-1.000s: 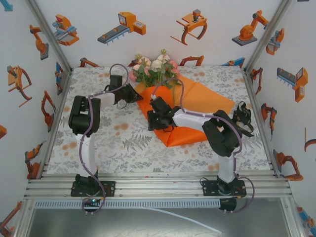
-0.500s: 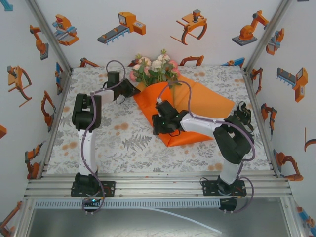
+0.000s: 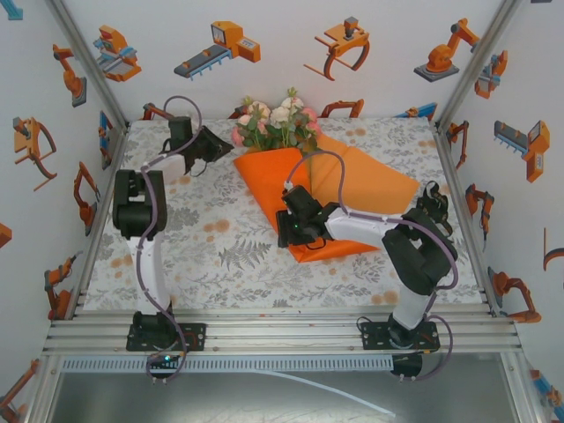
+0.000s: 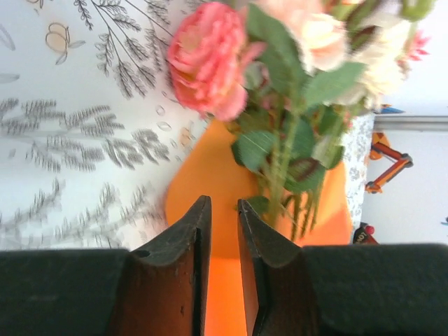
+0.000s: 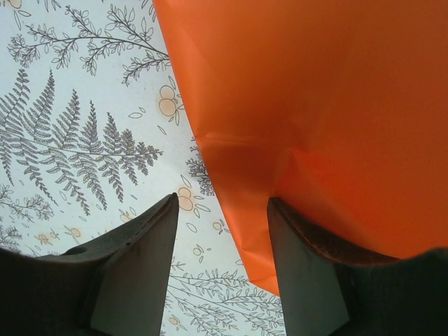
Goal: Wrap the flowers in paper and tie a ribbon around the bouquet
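Pink, white and cream roses (image 3: 275, 123) lie on the folded bright orange paper sheet (image 3: 264, 181) at the table's (image 3: 176, 256) far edge; left gripper (image 4: 222, 203) stands slightly parted, empty; right gripper (image 5: 222, 199) gapes above the paper's near corner

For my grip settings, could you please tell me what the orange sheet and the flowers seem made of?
The paper: thin, matte paper by its look, creasing sharply. The flowers: probably artificial, with fabric-like petals and uniform leaves, though I cannot be sure.

Small pink, white and cream roses (image 3: 275, 122) stick out the far end of the bright orange paper (image 3: 379, 185). It's folded in from the left but still open on the right, lying flat on the bench (image 3: 203, 247).
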